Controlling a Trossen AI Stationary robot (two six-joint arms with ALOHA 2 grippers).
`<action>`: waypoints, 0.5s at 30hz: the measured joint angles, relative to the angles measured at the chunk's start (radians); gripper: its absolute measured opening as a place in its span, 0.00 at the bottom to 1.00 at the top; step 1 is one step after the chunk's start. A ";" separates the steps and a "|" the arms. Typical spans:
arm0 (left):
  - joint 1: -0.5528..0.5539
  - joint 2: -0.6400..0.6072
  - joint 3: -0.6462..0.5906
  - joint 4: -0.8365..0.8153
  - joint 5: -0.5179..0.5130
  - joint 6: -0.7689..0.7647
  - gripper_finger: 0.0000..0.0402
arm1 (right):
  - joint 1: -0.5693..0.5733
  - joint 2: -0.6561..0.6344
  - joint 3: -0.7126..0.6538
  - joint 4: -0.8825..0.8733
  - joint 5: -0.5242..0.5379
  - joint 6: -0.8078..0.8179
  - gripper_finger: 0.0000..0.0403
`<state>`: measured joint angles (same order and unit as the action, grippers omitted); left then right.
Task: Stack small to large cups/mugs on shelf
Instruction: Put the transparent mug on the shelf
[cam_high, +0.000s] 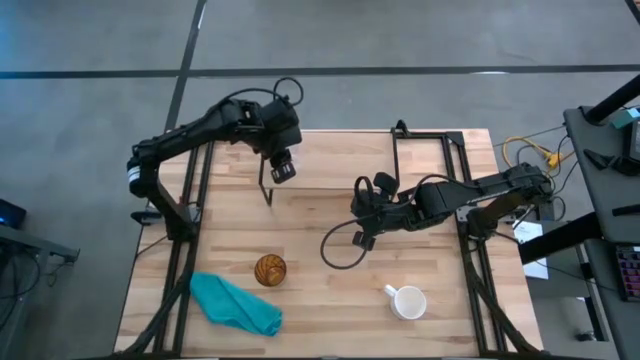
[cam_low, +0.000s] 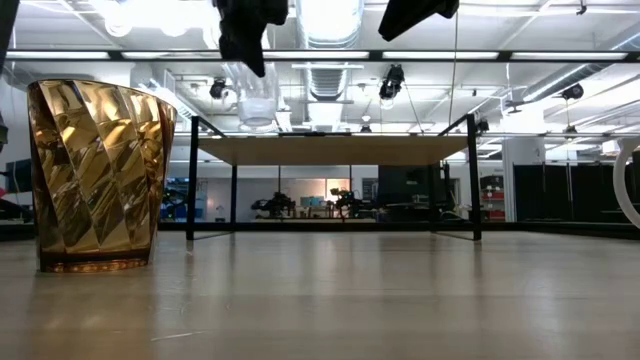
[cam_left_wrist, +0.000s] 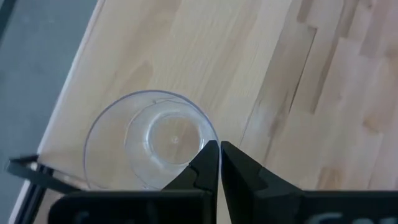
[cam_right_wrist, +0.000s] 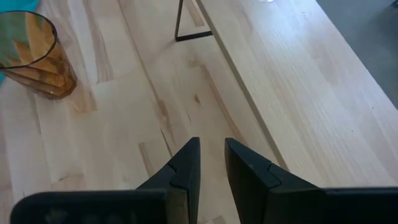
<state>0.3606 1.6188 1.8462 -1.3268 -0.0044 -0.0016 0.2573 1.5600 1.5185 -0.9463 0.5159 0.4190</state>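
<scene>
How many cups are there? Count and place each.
3: clear glass cup in the left hand over the shelf; amber cup beside the teal cloth; white mug on the table. None seems hidden.

Around your wooden table (cam_high: 330, 290) you see grey concrete floor (cam_high: 90, 60). Beyond its far edge, bright ceiling lights (cam_low: 150, 12) and exposed ducts (cam_low: 325, 75) hang over dark partitions (cam_low: 570, 195).

Shelf (cam_high: 360, 163) top open — amber cup (cam_high: 270, 269), white mug (cam_high: 407, 301) apparently well clear.
</scene>
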 joint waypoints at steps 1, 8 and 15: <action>0.000 0.000 -0.005 -0.009 0.000 -0.012 0.00 | 0.000 0.000 0.000 0.000 0.000 0.000 0.17; 0.000 0.000 -0.018 -0.003 -0.001 -0.019 0.00 | 0.000 0.000 0.000 0.000 0.000 0.000 0.17; 0.002 0.017 -0.020 0.001 -0.026 -0.019 0.00 | 0.000 0.000 0.000 0.001 0.000 0.000 0.17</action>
<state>0.3630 1.6359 1.8267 -1.3254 -0.0304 -0.0206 0.2573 1.5600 1.5185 -0.9456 0.5159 0.4191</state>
